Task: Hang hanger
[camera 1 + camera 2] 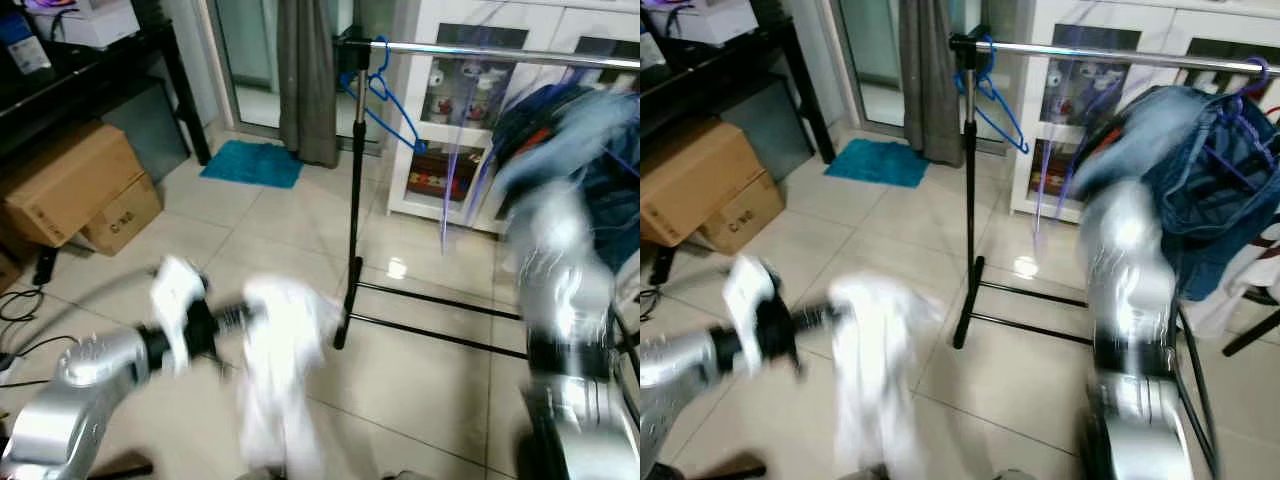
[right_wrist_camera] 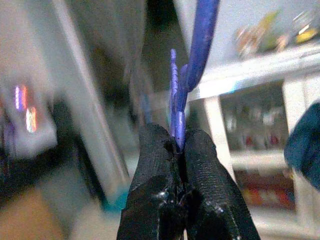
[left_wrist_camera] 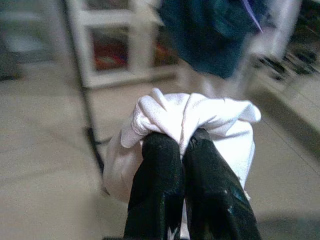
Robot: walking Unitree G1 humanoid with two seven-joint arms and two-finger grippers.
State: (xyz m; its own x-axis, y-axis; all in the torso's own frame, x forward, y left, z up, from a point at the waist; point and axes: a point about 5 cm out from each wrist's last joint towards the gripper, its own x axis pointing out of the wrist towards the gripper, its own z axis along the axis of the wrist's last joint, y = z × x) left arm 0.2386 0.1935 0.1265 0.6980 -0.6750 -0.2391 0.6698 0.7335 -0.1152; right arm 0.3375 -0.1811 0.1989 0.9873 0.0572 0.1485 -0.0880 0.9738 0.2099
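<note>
A purple hanger (image 2: 178,95) is pinched at its thin edge between the fingers of my right gripper (image 2: 177,138), which is shut on it. My right arm (image 1: 555,290) is raised and blurred, in front of the clothes rack's silver rail (image 1: 480,52). A blue hanger (image 1: 388,102) hangs at the rail's left end, by the black post (image 1: 355,200). Dark blue clothes (image 1: 1215,190) hang further right. My left gripper (image 3: 181,141), held low over the floor, is shut on a bunched white garment (image 3: 205,117), which droops down (image 1: 280,370).
The rack's black base bars (image 1: 430,312) lie across the tiled floor. A white cabinet (image 1: 455,150) stands behind the rack, with a grey curtain (image 1: 305,80) and a teal mat (image 1: 252,163) to its left. Cardboard boxes (image 1: 70,185) and cables (image 1: 20,305) are at far left.
</note>
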